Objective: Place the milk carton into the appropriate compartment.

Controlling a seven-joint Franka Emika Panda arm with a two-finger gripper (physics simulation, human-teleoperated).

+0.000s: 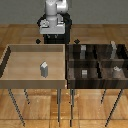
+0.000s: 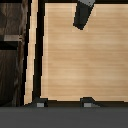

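One milk carton (image 1: 44,69) stands upright (gable up) in tray (image 1: 10,55).

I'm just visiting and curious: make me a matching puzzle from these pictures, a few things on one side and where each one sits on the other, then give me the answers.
Things:
1. milk carton
2. small grey cube
3. squat rounded grey piece
4. robot arm

Places:
A. dark bin, front compartment on the exterior view's right
B. behind both bins
C. standing in the light wooden tray
D. dark bin, front compartment nearest the tray

Pairs: 1-C, 2-D, 3-A, 4-B
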